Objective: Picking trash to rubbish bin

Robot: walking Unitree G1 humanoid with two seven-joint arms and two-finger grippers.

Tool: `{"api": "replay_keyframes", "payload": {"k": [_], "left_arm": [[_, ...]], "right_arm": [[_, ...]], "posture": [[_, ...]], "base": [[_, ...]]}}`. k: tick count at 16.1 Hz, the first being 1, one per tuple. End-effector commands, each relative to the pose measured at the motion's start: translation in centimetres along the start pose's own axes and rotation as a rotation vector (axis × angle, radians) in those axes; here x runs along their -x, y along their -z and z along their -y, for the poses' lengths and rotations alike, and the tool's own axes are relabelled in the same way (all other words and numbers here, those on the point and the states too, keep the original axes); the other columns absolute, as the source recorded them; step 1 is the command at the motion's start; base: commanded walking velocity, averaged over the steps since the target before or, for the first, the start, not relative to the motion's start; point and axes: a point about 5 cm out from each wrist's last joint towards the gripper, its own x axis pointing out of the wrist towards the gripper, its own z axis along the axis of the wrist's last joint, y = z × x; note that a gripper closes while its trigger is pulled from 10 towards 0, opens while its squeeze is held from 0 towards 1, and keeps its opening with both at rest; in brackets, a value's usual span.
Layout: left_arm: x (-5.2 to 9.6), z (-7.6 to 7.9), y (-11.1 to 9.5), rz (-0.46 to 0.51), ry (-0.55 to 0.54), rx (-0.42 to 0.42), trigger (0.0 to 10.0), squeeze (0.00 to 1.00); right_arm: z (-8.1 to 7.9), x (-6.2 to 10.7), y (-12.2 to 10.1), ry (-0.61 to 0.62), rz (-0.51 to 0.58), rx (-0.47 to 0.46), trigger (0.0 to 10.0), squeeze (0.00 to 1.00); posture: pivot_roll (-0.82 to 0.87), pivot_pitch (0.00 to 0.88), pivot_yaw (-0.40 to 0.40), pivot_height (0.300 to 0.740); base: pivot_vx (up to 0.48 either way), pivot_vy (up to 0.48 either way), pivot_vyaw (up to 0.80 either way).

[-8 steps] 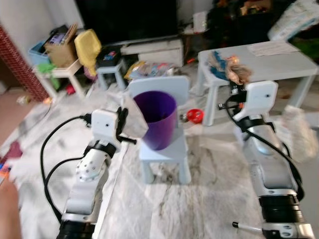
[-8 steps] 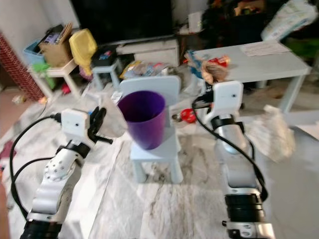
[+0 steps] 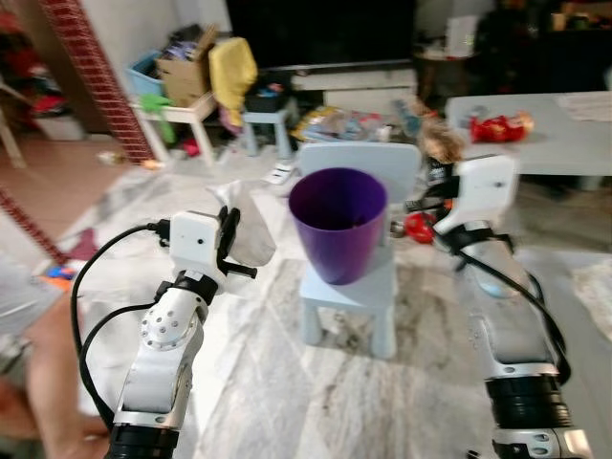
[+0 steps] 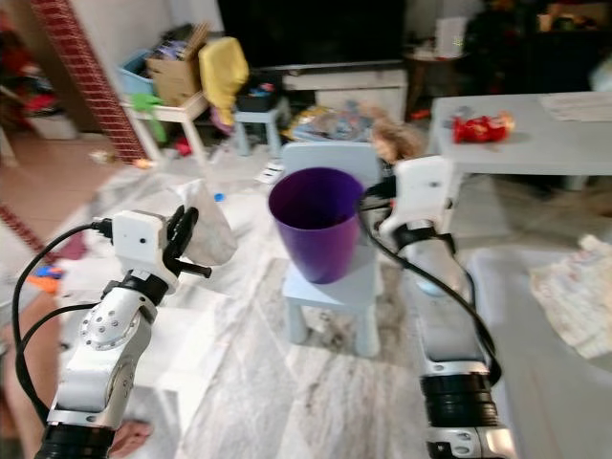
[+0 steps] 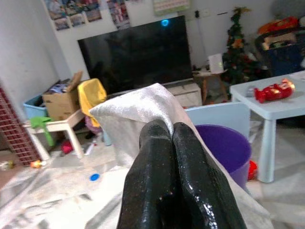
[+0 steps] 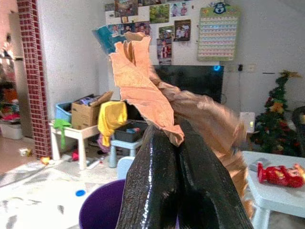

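A purple bin (image 3: 339, 222) stands on a small pale-blue chair (image 3: 351, 298) straight ahead of me. My left gripper (image 3: 233, 245) is raised to the left of the bin and is shut on a silvery-white wrapper (image 3: 247, 229), seen close up as the wrapper (image 5: 138, 107) pinched by the left gripper (image 5: 171, 130). My right gripper (image 6: 177, 143) is shut on a crumpled orange-brown wrapper (image 6: 143, 90). That wrapper (image 3: 440, 143) is held just right of the bin's rim, level with the chair back.
A pale grey table (image 3: 564, 143) at the right carries a red packet (image 3: 497, 126). A person's leg (image 3: 38, 382) is at the lower left. Toys, a cardboard box (image 3: 186, 69) on a white side table and a TV stand line the back. A cloth (image 4: 574, 296) lies at the right.
The whole view has shifted, so the bin and chair now sit further right, nearer my right gripper. Both grippers still hold their wrappers. A person's leg has come into view.
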Motion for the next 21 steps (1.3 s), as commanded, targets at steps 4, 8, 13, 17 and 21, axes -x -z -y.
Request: {"api": "replay_keyframes", "payload": {"k": [4, 8, 13, 17, 21], "left_arm": [[-0.18, 0.24, -0.30, 0.019, 0.020, 0.016, 0.0, 0.00], [-0.29, 0.09, -0.33, 0.023, 0.020, 0.021, 0.0, 0.00], [-0.27, 0.06, -0.27, 0.021, 0.023, 0.021, 0.0, 0.00], [-0.28, -0.04, -0.24, 0.021, 0.024, 0.019, 0.0, 0.00], [-0.30, -0.01, -0.22, 0.019, 0.025, 0.018, 0.0, 0.00]], "right_arm": [[0.82, 0.07, -0.40, 0.031, 0.013, 0.006, 0.0, 0.00], [0.76, 0.00, -0.42, 0.031, 0.015, 0.008, 0.0, 0.00], [0.69, -0.04, -0.37, 0.033, 0.014, 0.008, 0.0, 0.00], [0.63, -0.05, -0.35, 0.033, 0.015, 0.006, 0.0, 0.00], [0.61, -0.07, -0.33, 0.033, 0.015, 0.005, 0.0, 0.00]], "posture": [[0.04, 0.000, 0.110, 0.740], [0.04, 0.000, 0.113, 0.740], [0.04, 0.000, 0.115, 0.740], [0.04, 0.000, 0.117, 0.740], [0.04, 0.000, 0.118, 0.740]], "base": [[0.151, 0.000, 0.00], [0.425, 0.000, 0.00], [0.461, 0.000, 0.00], [0.461, 0.000, 0.00], [0.461, 0.000, 0.00]]}}
